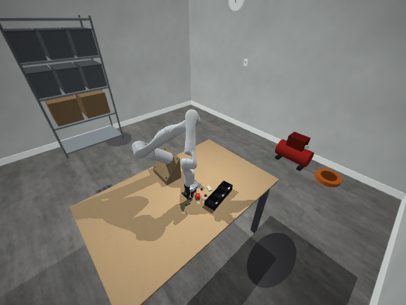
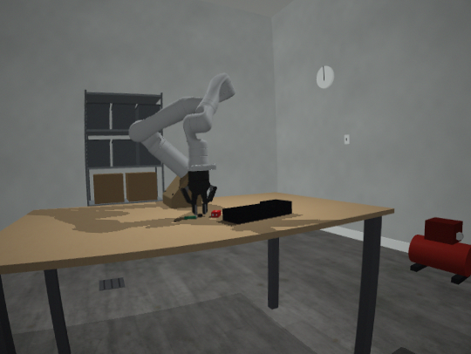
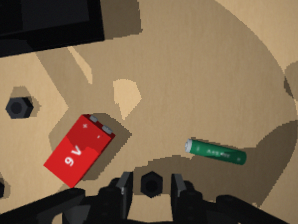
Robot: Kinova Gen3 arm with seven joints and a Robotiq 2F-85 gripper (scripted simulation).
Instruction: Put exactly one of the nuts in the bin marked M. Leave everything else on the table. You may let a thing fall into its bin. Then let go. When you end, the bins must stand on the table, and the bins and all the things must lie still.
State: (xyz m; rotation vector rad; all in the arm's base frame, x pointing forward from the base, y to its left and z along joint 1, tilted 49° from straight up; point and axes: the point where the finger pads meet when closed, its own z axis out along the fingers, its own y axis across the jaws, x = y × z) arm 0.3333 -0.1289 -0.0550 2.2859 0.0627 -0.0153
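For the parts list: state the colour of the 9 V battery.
Red, with white "9 V" lettering; the wrist view shows it best.

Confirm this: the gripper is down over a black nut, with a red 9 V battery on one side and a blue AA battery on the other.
Not quite. The AA battery is green, not blue, as the wrist view shows. The rest holds: the gripper straddles a black nut without gripping it, and the red 9 V battery lies on the other side.
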